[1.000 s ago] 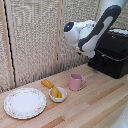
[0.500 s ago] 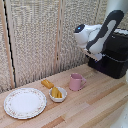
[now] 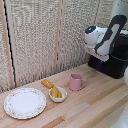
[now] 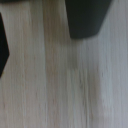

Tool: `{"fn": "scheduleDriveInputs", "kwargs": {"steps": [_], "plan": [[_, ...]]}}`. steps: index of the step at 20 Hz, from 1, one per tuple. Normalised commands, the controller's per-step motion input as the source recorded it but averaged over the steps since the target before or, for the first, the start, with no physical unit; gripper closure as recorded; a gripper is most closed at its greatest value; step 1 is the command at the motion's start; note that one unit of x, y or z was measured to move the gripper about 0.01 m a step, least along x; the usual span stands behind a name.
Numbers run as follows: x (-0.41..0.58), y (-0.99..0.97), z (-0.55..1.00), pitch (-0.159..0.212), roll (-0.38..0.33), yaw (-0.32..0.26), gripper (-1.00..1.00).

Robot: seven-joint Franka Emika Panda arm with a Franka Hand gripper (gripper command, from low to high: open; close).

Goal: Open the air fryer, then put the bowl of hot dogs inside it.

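Note:
The black air fryer (image 3: 116, 61) stands at the exterior view's right on the wooden table. Its handle is hidden behind the arm. My gripper (image 3: 98, 53) hangs at the white arm end just in front of the fryer, above the table, and its fingers are too small to make out. The small white bowl (image 3: 58, 96) with yellow-orange hot dogs (image 3: 56, 92) sits near the table's middle, well left of the gripper. The wrist view is blurred: pale wood with a dark block (image 4: 88, 18) and a dark edge (image 4: 3, 46).
A pink mug (image 3: 76, 82) stands between the bowl and the fryer. A wide patterned-rim plate (image 3: 24, 103) lies at the front left. A flat orange-tan block (image 3: 47, 83) lies behind the bowl. A slatted screen (image 3: 45, 35) backs the table.
The arm end has moved to the exterior view's right and a little lower, from above the mug to just in front of the air fryer. Bowl, mug and plate have not moved.

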Motion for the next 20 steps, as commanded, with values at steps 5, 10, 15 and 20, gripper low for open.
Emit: {"fn": "scheduleDriveInputs", "kwargs": {"steps": [5, 10, 15, 20], "plan": [[-0.067, -0.62, 0.0, -0.001, 0.0, 0.154, -1.0], [0.0, -0.29, 0.0, 0.048, 0.001, 0.031, 1.0], [0.029, 0.02, 0.0, 0.006, 0.0, -0.022, 1.0], [0.058, 0.01, 0.2, 0.145, 0.022, -0.014, 1.0]]}}
